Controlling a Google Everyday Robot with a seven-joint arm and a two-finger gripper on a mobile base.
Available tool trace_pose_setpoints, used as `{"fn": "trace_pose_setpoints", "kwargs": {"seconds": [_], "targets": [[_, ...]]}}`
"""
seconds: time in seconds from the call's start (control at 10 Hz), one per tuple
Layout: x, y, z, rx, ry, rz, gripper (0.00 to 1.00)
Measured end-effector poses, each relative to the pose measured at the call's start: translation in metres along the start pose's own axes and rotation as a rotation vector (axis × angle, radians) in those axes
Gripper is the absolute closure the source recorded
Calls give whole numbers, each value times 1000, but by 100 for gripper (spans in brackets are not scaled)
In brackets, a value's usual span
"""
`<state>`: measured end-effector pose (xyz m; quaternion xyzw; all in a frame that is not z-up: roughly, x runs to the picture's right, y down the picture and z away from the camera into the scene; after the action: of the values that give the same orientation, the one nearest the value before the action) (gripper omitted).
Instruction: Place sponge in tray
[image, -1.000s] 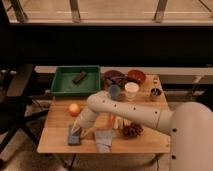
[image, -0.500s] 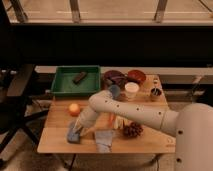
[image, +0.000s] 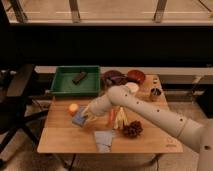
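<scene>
A blue-grey sponge (image: 79, 118) is held just above the wooden table (image: 65, 140), left of centre, next to an orange fruit (image: 73, 108). My gripper (image: 85, 115) is at the end of the white arm and is shut on the sponge. The green tray (image: 62, 86) stands at the back left of the table, behind the gripper, with a dark rectangular object (image: 79, 77) lying in it.
A grey cloth (image: 104, 140) lies at the table's front. Carrots (image: 116, 118) and a brown pinecone-like object (image: 132, 129) lie under the arm. Dark bowls (image: 125, 77), a white cup (image: 133, 87) and a small metal cup (image: 155, 93) stand at the back right. A black chair (image: 15, 107) is left.
The gripper has lifted the sponge off the table's front left and carried it up and back toward the orange fruit.
</scene>
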<state>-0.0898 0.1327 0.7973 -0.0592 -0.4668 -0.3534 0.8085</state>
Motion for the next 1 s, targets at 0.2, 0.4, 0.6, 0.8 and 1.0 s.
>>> {"fn": "trace_pose_setpoints", "kwargs": {"seconds": [0.2,0.4,0.6,0.8,1.0], "targets": [[40,-10,-13,57,28,68,100],[62,-22,-18,70,28,97,100],[68,-22,-21,74,30,107,100],[67,-22,-19,71,29,104,100],[73,-22,-23,81,51,111,100]]}}
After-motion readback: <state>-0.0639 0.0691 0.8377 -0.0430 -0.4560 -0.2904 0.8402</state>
